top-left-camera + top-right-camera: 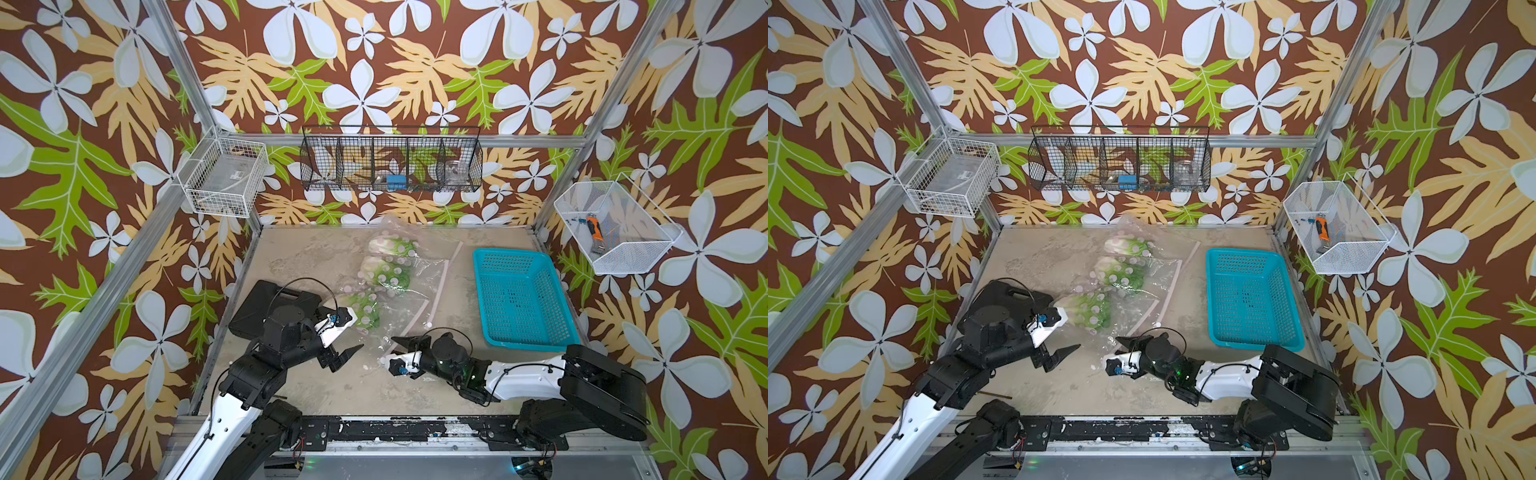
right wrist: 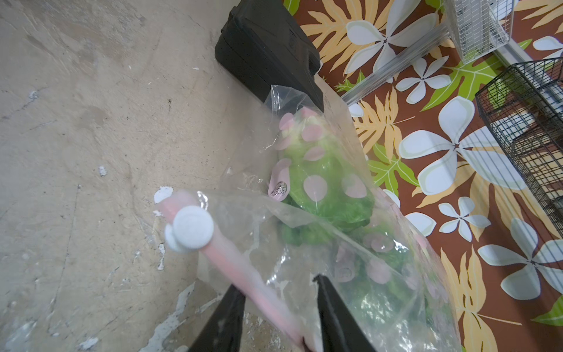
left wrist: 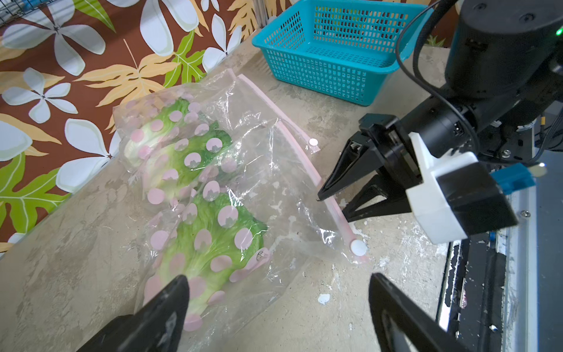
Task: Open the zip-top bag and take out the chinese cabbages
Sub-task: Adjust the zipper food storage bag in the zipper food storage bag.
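Chinese cabbages (image 3: 210, 243) inside bags (image 3: 289, 189), basket (image 3: 329, 61) nearby

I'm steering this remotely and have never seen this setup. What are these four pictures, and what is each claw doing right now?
Two robot arms work over a table, each ending in a two-fingered gripper. Two pictures look down from overhead, nearly alike; the other two come from cameras on the arms' wrists. On the table lie clear zip-top bags holding the three chinese cabbages, a teal basket and a black case. The left gripper is open, holding nothing, beside the bags. The right gripper has its jaws either side of one bag's pink zip strip; they are closing but do not pinch it yet.
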You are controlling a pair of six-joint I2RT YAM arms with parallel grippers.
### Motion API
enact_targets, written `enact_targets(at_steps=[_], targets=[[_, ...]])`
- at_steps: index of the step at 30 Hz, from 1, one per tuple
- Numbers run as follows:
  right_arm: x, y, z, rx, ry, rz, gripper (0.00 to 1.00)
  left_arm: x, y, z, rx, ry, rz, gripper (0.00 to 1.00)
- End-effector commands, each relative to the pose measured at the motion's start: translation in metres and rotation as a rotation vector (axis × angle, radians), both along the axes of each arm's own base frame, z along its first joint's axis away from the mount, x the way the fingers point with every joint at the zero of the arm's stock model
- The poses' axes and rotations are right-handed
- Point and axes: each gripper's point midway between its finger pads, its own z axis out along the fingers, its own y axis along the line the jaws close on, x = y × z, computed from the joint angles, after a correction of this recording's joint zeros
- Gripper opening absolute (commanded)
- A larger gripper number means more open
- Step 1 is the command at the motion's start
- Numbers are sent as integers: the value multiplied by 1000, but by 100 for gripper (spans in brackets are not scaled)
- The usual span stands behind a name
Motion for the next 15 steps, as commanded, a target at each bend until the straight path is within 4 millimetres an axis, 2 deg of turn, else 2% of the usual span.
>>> enact_targets(at_steps=[1, 6, 15], targets=[[0, 5, 5, 35, 25, 17, 30, -3, -3, -5, 24, 4, -32, 94], [-3, 8, -2, 23, 51, 38, 21, -2, -6, -12, 71, 5, -56, 96], [-2, 7, 6, -4, 44, 38, 0, 0, -6, -25, 189, -30, -88, 97]])
